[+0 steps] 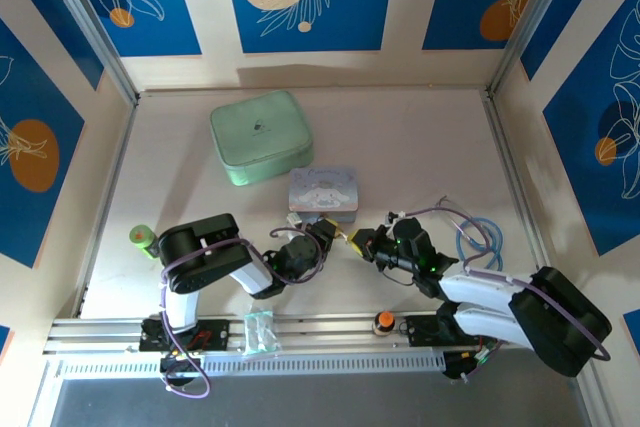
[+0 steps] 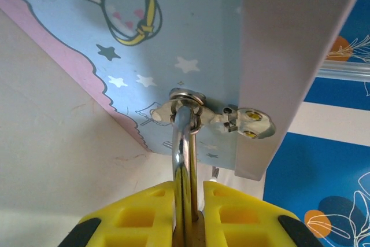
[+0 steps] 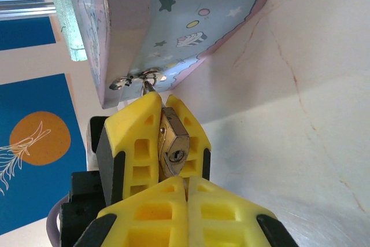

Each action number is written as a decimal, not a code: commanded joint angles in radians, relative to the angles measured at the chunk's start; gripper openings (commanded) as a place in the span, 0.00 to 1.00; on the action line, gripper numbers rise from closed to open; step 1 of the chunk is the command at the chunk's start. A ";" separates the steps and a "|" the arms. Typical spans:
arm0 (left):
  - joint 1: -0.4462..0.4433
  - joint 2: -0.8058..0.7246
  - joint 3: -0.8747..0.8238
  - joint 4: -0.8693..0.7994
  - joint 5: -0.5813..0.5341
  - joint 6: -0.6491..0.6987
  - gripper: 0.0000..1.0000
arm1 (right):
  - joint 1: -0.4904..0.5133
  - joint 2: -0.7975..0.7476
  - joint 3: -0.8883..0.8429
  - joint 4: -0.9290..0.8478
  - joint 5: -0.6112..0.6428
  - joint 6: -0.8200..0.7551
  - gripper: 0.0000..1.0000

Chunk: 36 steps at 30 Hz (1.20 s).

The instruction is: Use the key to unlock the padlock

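Note:
The brass padlock [image 3: 172, 143] hangs by its silver shackle [image 2: 184, 154] from the hasp [image 2: 185, 108] of the pale blue cartoon tin [image 1: 322, 190]. My left gripper [image 2: 189, 184] is shut on the padlock's body, and its yellow fingers [image 3: 139, 143] flank the lock in the right wrist view. The keyhole [image 3: 176, 155] faces my right gripper [image 3: 186, 181]. That gripper is shut on the key [image 3: 184, 183], of which only a thin pale sliver shows between the pads, its tip just below the keyhole. Both grippers meet in front of the tin [image 1: 342, 237].
A mint green case [image 1: 260, 137] lies behind the tin. A small green object [image 1: 143, 238] sits at the left, a blue cable [image 1: 478, 237] at the right. An orange knob [image 1: 383, 322] and a clear bag [image 1: 260, 330] rest on the front rail.

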State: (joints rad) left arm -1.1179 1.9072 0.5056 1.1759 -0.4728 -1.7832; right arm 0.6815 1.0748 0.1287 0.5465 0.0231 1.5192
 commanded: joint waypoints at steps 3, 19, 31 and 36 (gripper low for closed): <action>-0.010 0.001 -0.004 0.063 -0.009 -0.033 0.00 | -0.007 -0.015 -0.006 -0.059 0.024 -0.025 0.00; -0.016 0.027 0.006 0.102 0.009 -0.047 0.00 | -0.005 0.031 0.011 0.018 0.016 -0.034 0.00; -0.019 0.032 0.002 0.127 0.033 -0.049 0.00 | -0.017 0.090 0.014 0.129 -0.003 -0.048 0.00; -0.029 0.073 0.018 0.168 0.043 -0.064 0.00 | -0.016 0.080 0.007 0.149 0.008 -0.037 0.00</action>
State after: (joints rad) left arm -1.1172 1.9533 0.5056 1.2469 -0.4919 -1.8282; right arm 0.6655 1.1706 0.1326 0.6323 0.0223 1.4929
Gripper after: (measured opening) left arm 0.157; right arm 0.046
